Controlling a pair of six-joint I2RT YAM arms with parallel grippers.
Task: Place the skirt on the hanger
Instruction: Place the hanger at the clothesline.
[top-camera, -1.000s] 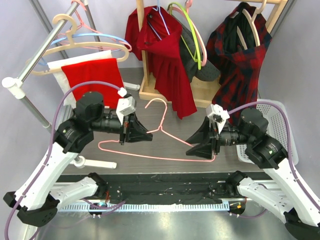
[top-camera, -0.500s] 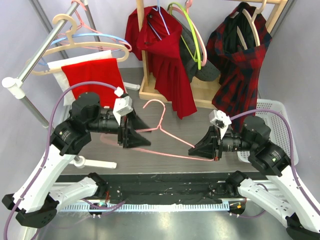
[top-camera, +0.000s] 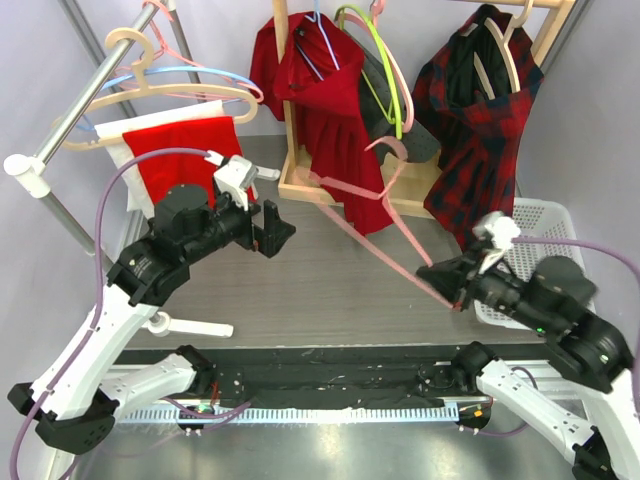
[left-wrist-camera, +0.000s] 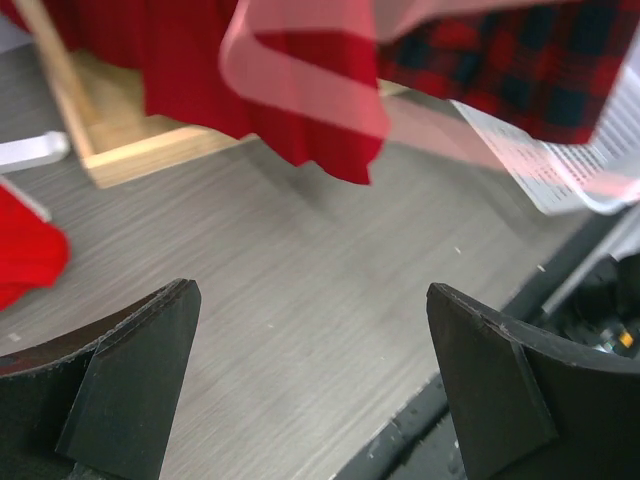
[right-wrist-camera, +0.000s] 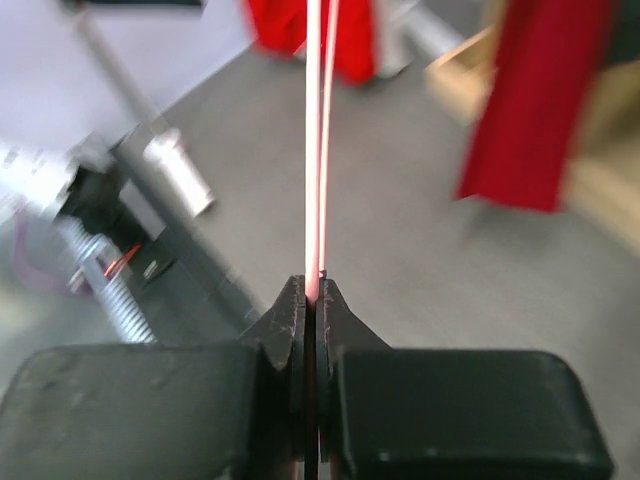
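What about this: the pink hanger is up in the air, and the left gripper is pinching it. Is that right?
Not quite. The hanger is up in the air, but the right gripper is pinching it, not the left. The right wrist view shows its jaws shut on the pink wire. The left gripper is open and holds nothing.

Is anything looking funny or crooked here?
Yes. The pink hanger hangs slanted in mid-air, pinched at one corner by the right gripper, jaws shut on its wire. It looks blurred. The left gripper is wide open and holds nothing.
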